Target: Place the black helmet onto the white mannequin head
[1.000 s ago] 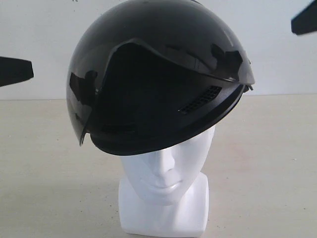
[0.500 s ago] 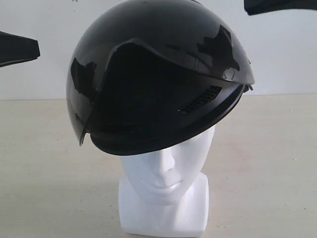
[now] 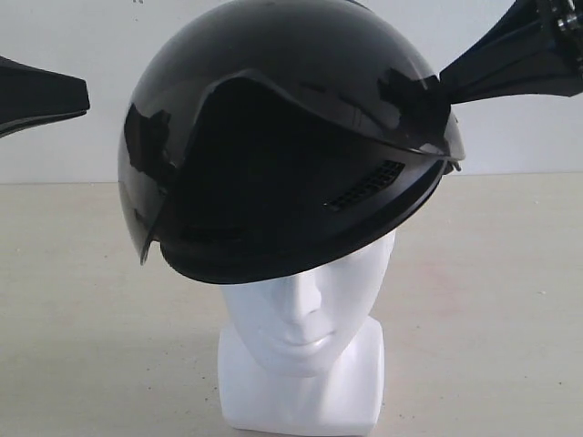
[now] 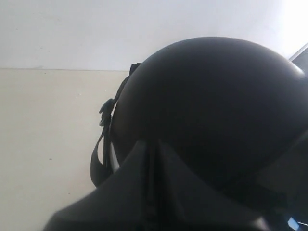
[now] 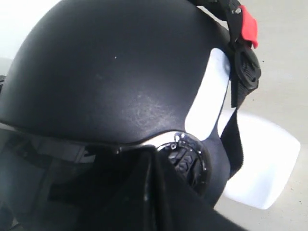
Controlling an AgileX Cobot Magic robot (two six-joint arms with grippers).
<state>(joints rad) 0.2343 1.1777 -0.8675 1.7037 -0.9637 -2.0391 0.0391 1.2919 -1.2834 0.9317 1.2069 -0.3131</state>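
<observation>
Sitting on one white mannequin head (image 3: 305,309), on the tabletop (image 3: 492,300), is one black helmet (image 3: 291,137). Of two pincers, the left pincer (image 3: 84,96) hangs clear and the right pincer (image 3: 446,86) touches its shell. Left wrist: fingers (image 4: 178,183) together, facing the helmet. Right wrist: fingers together against the helmet's visor hinge (image 5: 187,154).

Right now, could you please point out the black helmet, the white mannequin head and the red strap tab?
black helmet (image 3: 301,82): exterior view, top of the glossy shell.
white mannequin head (image 3: 305,314): exterior view, the nose, below the helmet's rim.
red strap tab (image 5: 248,24): right wrist view, middle of the tab.
</observation>
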